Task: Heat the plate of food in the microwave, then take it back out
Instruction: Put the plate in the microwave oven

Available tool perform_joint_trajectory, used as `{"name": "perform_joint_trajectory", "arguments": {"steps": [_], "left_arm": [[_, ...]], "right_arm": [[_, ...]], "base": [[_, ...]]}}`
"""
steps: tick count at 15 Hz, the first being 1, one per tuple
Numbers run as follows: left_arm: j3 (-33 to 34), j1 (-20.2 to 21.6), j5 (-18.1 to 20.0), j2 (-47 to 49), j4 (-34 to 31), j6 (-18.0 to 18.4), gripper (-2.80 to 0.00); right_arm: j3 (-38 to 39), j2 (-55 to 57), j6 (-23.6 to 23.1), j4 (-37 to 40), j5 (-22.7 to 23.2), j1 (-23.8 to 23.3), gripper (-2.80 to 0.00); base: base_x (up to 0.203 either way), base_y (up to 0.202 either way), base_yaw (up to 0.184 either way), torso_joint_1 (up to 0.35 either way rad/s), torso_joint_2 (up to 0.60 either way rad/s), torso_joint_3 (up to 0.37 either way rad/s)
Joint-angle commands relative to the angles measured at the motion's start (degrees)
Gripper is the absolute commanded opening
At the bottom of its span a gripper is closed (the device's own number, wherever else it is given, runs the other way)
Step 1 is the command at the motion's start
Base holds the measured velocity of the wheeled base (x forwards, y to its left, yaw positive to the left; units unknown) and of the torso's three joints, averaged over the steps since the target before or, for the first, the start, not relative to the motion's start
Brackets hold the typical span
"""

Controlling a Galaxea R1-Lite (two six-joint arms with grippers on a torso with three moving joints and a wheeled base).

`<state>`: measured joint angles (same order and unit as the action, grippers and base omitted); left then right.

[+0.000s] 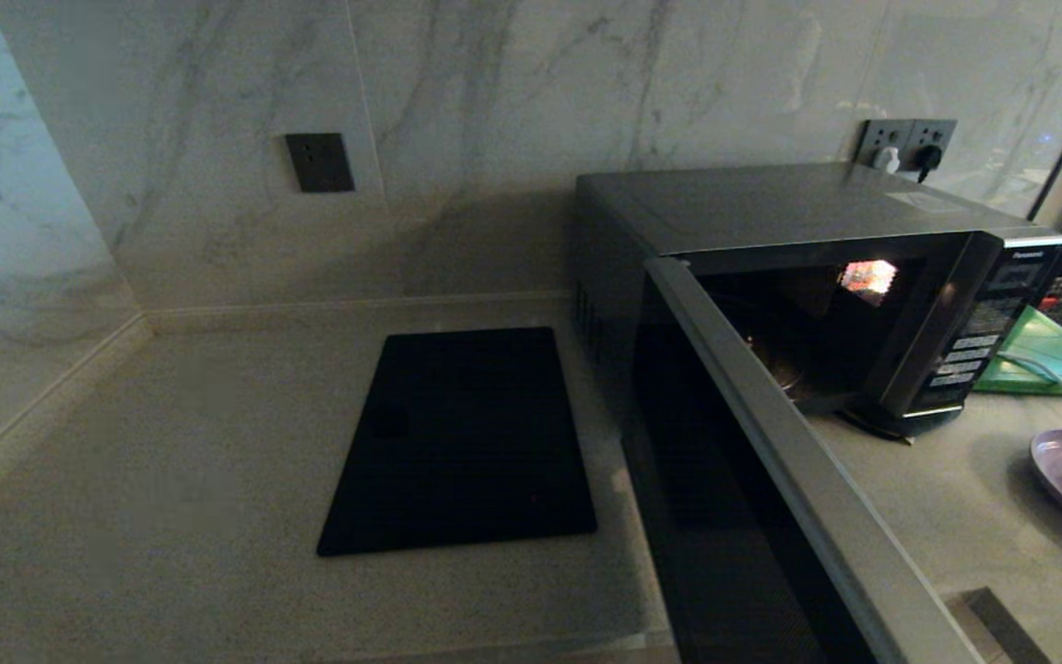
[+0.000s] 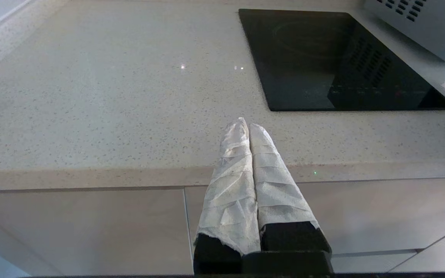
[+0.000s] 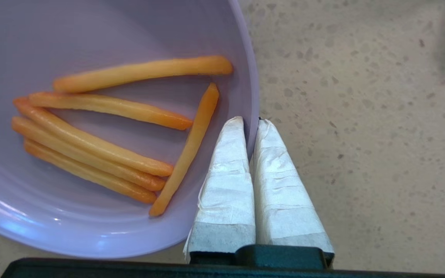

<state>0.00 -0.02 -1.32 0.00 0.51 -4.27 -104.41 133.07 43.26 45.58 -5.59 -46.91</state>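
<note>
Microwave (image 1: 798, 240) door already open, plate of food (image 3: 102, 127) not inside yet; right gripper (image 3: 250, 123) clamped on its rim, left gripper (image 2: 248, 129) closed, empty, parked off the counter edge. Heating and retrieval all left.

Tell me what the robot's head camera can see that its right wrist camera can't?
Only the head view shows the microwave with its door swung open, the black cooktop, the green board and the wall sockets.

Only the right wrist view shows the right tool, shut on the plate's rim, one finger inside and one outside.

Both show the plate of food, its orange sticks, and the speckled counter.
</note>
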Motion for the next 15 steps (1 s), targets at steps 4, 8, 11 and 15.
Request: {"name": "perform_joint_trajectory", "arguments": {"steps": [4,8,11,15], "left_arm": [[0.0,0.0,0.0,0.0,0.0,0.0,-2.80],[0.0,0.0,0.0,0.1,0.0,0.0,-2.80],[0.0,0.0,0.0,0.0,0.0,0.0,-2.80],[0.0,0.0,0.0,0.0,0.0,0.0,-2.80]], "right_arm": [[0.1,-0.4,0.2,0.3,0.0,-0.1,-2.80],[0.5,-1.8,0.3,0.3,0.1,-0.2,-2.80],[0.6,-3.0,0.3,0.3,0.3,-0.2,-2.80],[0.9,-4.2,0.3,0.3,0.3,-0.3,-2.80]], "base": [[0.000,0.000,0.000,0.000,0.00,0.000],[0.000,0.000,0.000,0.000,0.00,0.000],[0.000,0.000,0.000,0.000,0.00,0.000],[0.000,0.000,0.000,0.000,0.00,0.000]]}}
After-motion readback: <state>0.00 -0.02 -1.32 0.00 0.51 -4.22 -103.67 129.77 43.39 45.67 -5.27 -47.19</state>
